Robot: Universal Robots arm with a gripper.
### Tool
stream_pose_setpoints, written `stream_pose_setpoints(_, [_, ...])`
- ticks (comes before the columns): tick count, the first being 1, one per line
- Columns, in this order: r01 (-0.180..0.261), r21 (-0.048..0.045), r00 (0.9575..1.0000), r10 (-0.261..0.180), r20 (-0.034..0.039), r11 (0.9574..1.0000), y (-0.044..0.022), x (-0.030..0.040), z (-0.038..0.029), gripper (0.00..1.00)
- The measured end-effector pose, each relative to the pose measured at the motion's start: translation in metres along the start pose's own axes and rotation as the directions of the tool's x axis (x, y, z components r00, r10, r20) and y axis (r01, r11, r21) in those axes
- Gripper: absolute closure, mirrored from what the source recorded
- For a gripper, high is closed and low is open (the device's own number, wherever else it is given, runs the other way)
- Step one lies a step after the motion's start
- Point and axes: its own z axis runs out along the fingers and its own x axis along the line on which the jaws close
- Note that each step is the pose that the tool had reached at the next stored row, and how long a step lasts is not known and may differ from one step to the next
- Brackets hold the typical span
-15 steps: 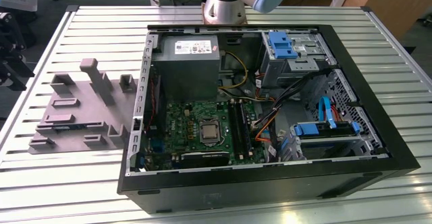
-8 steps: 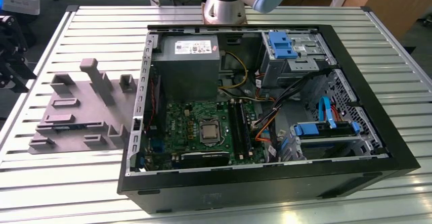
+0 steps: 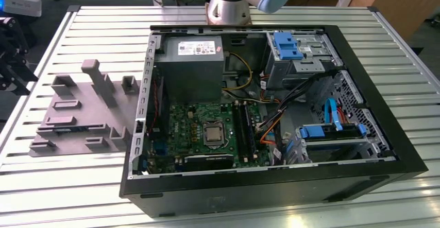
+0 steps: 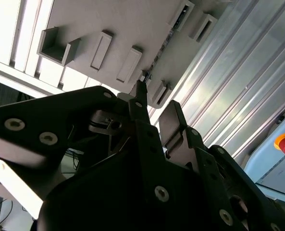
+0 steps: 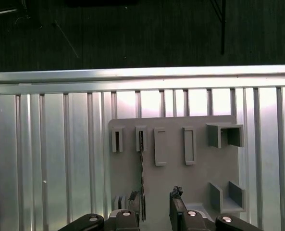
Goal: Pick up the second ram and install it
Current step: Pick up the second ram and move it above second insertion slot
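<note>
Over the slatted worktop (image 5: pixel 46 168) beside the open case (image 3: pixel 275 187), the hand (image 5: pixel 155 199) hangs with fingers (image 5: pixel 177 207) spread and holding nothing above the grey holder plate (image 5: pixel 200 178), where the ram (image 5: pixel 142 168) stands on edge, well below the fingers.
</note>
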Motion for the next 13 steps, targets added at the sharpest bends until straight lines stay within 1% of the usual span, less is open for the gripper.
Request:
stream_pose_setpoints(3, [0.000, -0.0009, 1.0000, 0.000, -0.0010, 1.0000, -0.0001, 0.0000, 0.0020, 0.62])
stream_pose_setpoints(6, [0.000, -0.0050, 1.0000, 0.000, -0.0019, 1.0000, -0.0011, 0.0001, 0.0042, 0.62])
stream_pose_setpoints(8, [0.000, -0.0077, 1.0000, 0.000, -0.0039, 1.0000, -0.0016, 0.0000, 0.0058, 0.62])
stream_pose_setpoints(11, [0.000, -0.0091, 1.0000, 0.000, -0.0067, 1.0000, -0.0024, 0.0001, 0.0085, 0.62])
stream_pose_setpoints(13, [0.000, -0.0093, 1.0000, 0.000, -0.0070, 1.0000, -0.0029, 0.0001, 0.0103, 0.62])
